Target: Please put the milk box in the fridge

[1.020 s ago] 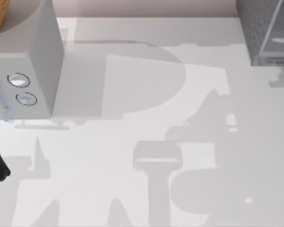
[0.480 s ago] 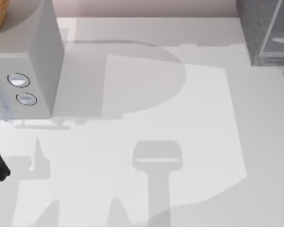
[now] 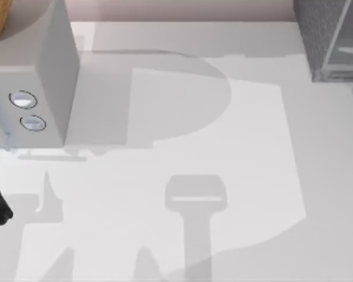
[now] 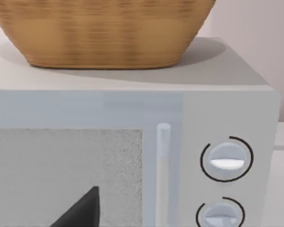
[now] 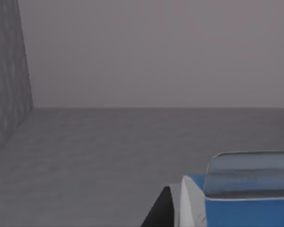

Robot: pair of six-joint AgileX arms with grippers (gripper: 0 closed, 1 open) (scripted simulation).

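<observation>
Fridge [image 5: 85,156] interior, right gripper [image 5: 168,210] beside milk box [image 5: 246,198]

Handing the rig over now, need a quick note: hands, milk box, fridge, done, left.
Left hand: parked in front of the pale grey box with two knobs, idle.
Right hand: against the milk box; grip state unclear.
Milk box: in the right wrist view, in front of a grey-walled space that looks like the inside of the fridge.
Done: apparently carried to the fridge.
Left: set down, release, withdraw.
</observation>
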